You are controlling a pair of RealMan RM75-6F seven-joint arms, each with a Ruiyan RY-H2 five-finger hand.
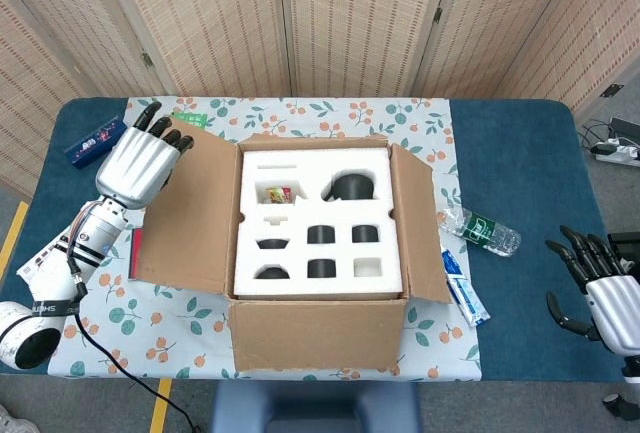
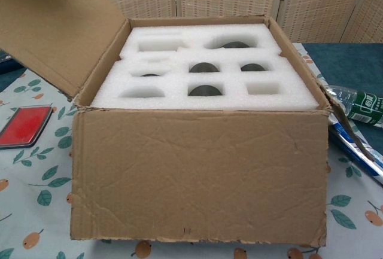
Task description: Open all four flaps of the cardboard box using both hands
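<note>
Box [image 1: 318, 333] at desk [image 1: 520, 163] centre, foam exposed. Left hand [image 1: 138, 163] fingers apart, empty, against left flap's [image 1: 190, 208] outer edge; right hand [image 1: 600, 293] spread, empty, well apart. Risk: flap springing back once released. Fingertip contact unclear; right wrist cropped; hands absent from chest view.

The brown cardboard box [image 1: 317, 330] sits mid-table with its top open, white foam insert [image 1: 316, 223] full of cutouts showing, left flap [image 1: 190, 208] tilted outward but still slanting up, right flap [image 1: 418, 223] angled outward too.
</note>
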